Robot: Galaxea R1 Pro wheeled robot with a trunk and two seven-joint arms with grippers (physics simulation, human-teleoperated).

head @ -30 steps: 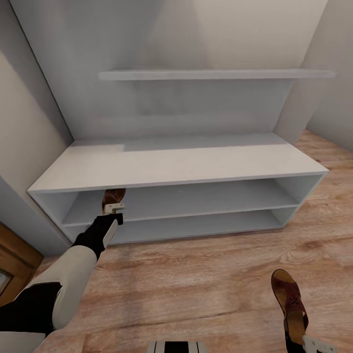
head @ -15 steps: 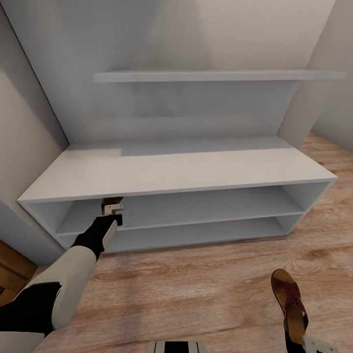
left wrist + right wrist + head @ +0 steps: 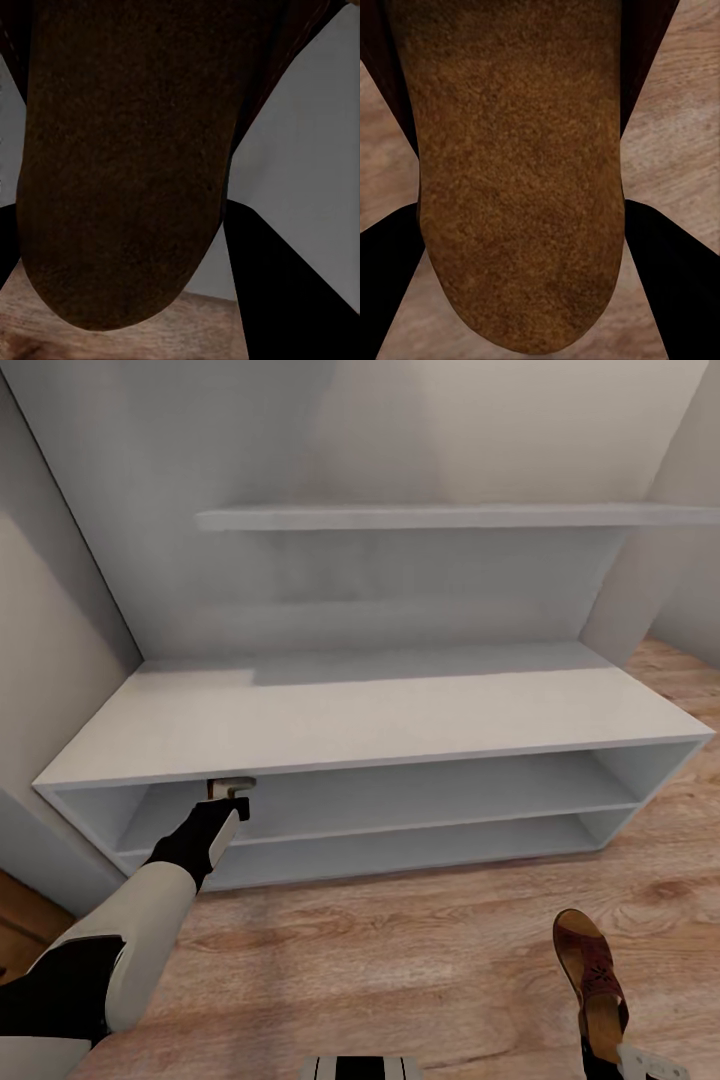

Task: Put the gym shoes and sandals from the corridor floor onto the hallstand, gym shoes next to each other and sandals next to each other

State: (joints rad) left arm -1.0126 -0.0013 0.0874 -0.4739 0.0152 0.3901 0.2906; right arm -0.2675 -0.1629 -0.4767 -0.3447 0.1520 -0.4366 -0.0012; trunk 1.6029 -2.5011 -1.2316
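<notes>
Grey panels form the shoe rack (image 3: 380, 710) across the head view: a bench top, two low open shelf rows beneath it, and a tall back panel carrying one shelf. The left arm reaches to the upper open row near the rack's left end. The left gripper (image 3: 230, 790) sits at the bench top's front edge, and the first sandal (image 3: 216, 788) it carries is almost fully hidden under that edge; only a small brown sliver shows. The second sandal (image 3: 592, 980) hangs over the floor (image 3: 400, 960) at lower right, dark brown patterned upper and tan insole toward the camera. The right gripper (image 3: 640, 1065) is cut off by the bottom edge.

Left wrist view: the first sandal's dark insole (image 3: 127, 157) lies between two black fingers (image 3: 285, 285), clamped, with grey rack surface behind.

Right wrist view: the second sandal's tan insole (image 3: 521, 172) is pinched between black fingers (image 3: 675, 285) above wood flooring.
</notes>
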